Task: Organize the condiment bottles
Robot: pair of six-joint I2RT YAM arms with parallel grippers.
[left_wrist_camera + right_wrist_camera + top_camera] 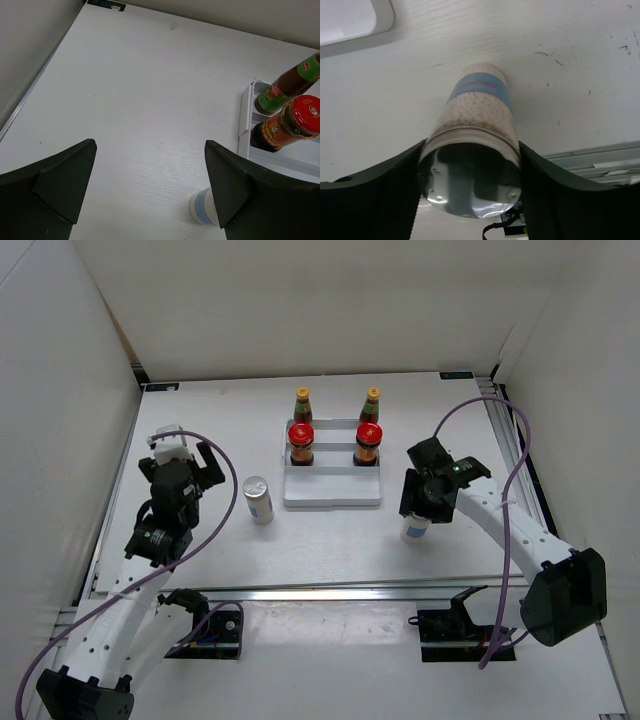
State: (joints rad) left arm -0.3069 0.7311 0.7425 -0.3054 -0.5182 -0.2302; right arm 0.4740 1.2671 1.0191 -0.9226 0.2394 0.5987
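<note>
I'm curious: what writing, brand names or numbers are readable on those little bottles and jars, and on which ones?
Nothing can be read clearly.
On the sauce bottle: green label with red print, too blurred.
On the red-lidded jar: gold emblem on the lid and label print, both too small.
On the shaker: a blue band, no legible writing.

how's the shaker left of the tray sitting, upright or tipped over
Upright: the shaker stands on its base, silver top facing up toward the overhead camera, apart from the white tray.
</note>
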